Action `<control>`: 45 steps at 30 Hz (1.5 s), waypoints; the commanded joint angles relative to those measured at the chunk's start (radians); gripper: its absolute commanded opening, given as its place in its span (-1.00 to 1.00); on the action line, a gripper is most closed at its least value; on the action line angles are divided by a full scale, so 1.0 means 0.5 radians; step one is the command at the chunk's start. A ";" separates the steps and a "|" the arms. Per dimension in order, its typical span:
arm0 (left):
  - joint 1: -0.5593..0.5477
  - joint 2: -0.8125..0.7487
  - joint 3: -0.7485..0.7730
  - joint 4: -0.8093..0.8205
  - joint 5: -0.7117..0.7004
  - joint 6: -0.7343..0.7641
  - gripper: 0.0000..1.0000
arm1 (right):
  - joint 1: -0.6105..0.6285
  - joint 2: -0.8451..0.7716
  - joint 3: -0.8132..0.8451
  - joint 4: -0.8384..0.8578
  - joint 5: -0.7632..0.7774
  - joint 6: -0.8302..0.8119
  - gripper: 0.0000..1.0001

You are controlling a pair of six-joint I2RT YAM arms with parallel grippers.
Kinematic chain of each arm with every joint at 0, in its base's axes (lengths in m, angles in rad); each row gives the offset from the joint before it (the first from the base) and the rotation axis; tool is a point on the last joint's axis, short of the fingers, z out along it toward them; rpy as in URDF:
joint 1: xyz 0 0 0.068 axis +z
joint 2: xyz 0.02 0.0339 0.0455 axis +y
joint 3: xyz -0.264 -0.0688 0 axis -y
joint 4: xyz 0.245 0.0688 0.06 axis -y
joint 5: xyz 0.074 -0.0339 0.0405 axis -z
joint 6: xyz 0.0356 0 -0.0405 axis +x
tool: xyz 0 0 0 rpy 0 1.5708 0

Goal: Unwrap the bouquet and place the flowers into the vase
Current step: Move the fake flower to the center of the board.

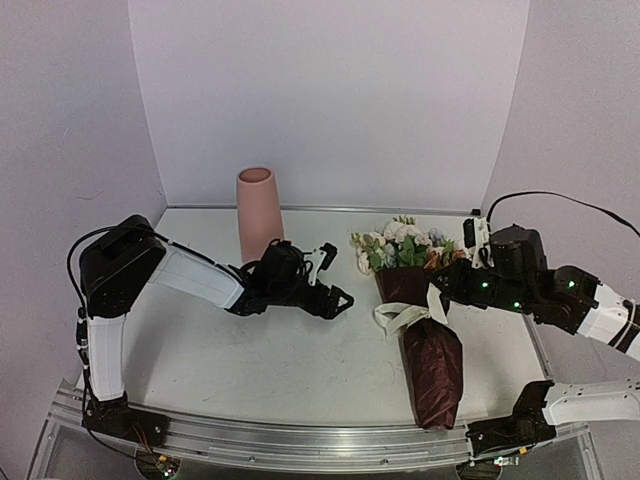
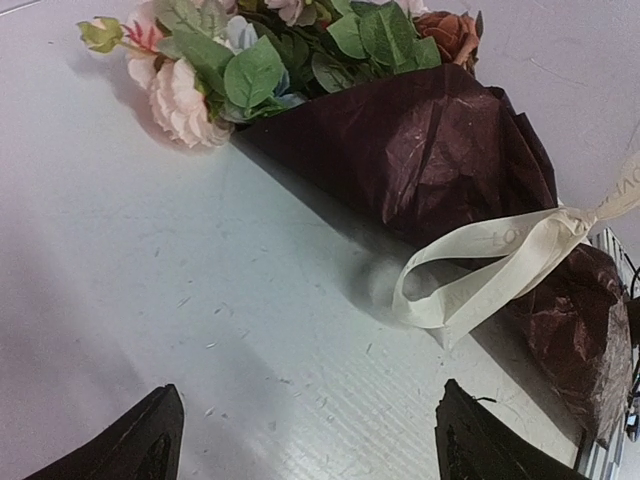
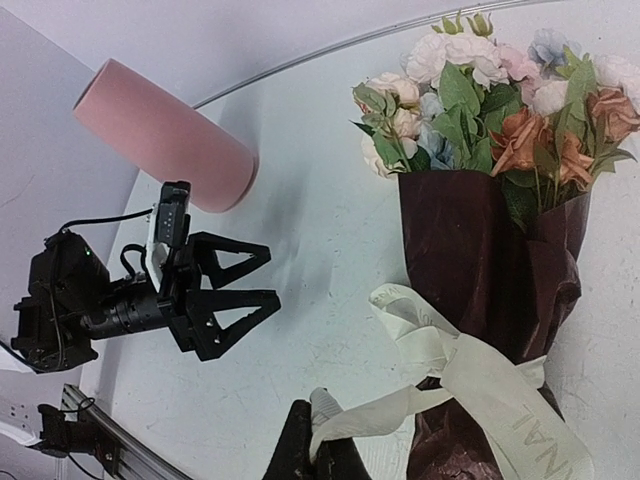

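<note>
Tugging the ribbon pinched by the right gripper, the bouquet may be dragged; left gripper is held apart.

Ribbon-tied bouquet on the table, beyond the spread left hand

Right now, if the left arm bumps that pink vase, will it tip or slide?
Probably tips: the vase is tall, narrow and standing upright. Its matte surface likely grips the table rather than sliding. Once down, its round body could roll.
</note>
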 commanded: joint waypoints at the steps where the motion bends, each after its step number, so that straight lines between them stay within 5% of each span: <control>1: -0.048 0.157 0.214 0.012 0.135 0.039 0.67 | -0.001 0.008 0.163 -0.075 0.076 -0.068 -1.00; 23: -0.210 0.400 0.592 0.012 0.534 0.250 -0.21 | -0.003 0.016 -0.068 -0.129 0.223 0.005 -1.00; 45: -0.233 0.656 0.837 0.012 0.681 0.189 -0.08 | -0.003 -0.022 -0.070 -0.126 0.226 -0.023 -1.00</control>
